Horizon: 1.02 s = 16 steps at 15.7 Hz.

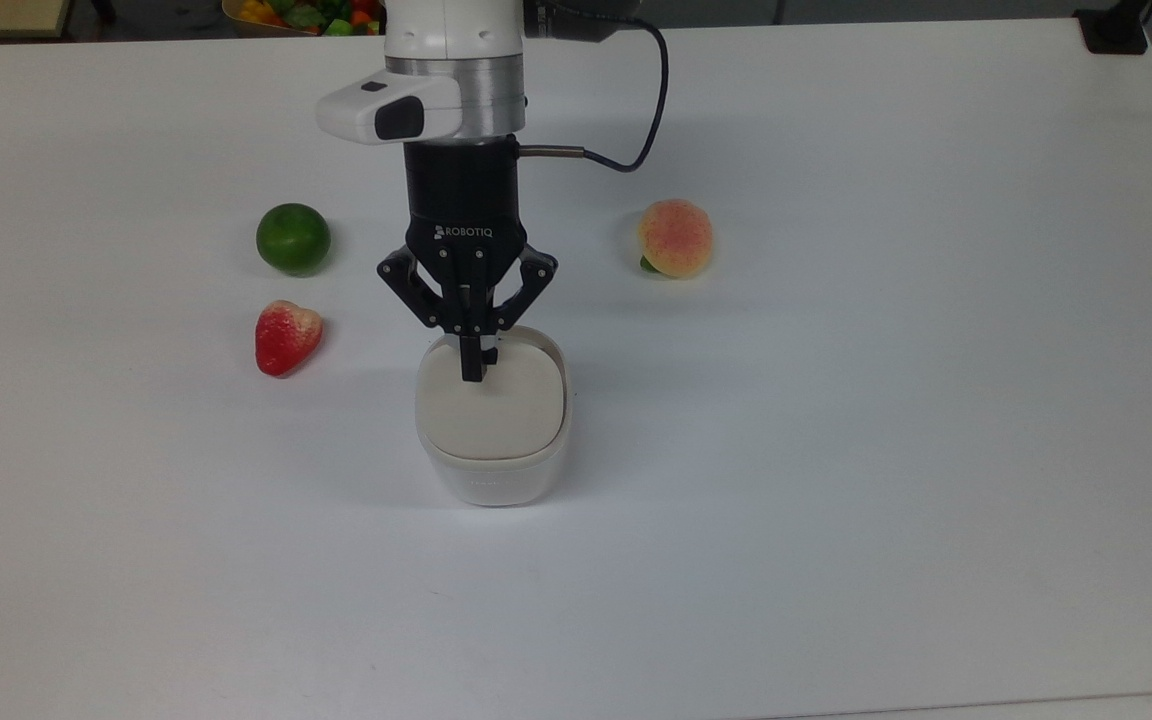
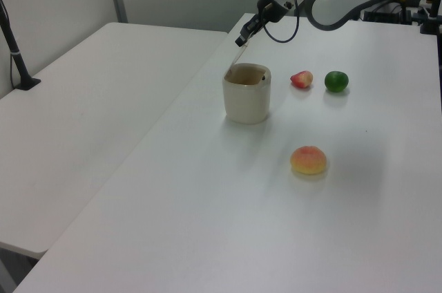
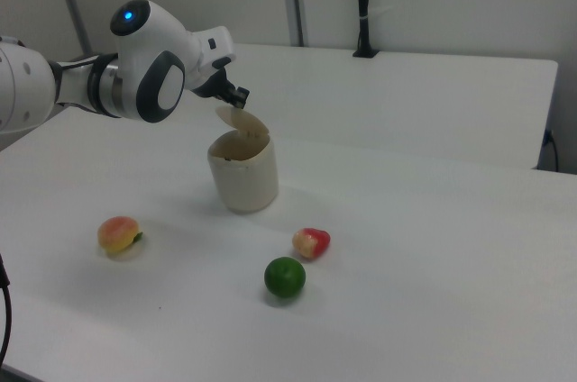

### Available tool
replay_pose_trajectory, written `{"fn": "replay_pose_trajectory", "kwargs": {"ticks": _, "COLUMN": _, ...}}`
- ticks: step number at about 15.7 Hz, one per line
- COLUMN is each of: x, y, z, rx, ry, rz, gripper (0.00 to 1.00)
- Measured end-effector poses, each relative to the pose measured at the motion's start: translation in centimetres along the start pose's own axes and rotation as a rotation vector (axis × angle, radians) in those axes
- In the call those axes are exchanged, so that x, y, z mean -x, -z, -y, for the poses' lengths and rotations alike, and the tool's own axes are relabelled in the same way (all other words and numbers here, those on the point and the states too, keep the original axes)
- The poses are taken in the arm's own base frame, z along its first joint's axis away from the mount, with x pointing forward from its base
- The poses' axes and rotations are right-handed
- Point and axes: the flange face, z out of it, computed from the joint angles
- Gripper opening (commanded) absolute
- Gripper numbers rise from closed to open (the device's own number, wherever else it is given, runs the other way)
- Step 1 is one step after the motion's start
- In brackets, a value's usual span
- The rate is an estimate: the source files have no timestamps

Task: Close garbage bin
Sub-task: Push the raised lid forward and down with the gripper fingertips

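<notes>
One legible text is found: "ROBOTIQ", printed in white capitals with a small white logo mark to its left, on the black body of the end effector (image 1: 473, 375), as seen in the top view. No other lettering, numbers or signs can be read elsewhere.

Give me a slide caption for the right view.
End effector at the raised lid of the garbage bin.
</notes>
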Motion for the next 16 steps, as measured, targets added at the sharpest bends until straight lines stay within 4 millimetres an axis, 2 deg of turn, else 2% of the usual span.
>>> {"fn": "replay_pose_trajectory", "kwargs": {"ticks": 11, "x": 2.9, "y": -0.6, "z": -0.6, "rx": 0.026, "ry": 0.029, "rz": 0.070, "gripper": 0.00}}
{"fn": "replay_pose_trajectory", "kwargs": {"ticks": 16, "x": 4.5, "y": -1.5, "z": -0.9, "rx": 0.036, "ry": 0.040, "rz": 0.113, "gripper": 0.00}}
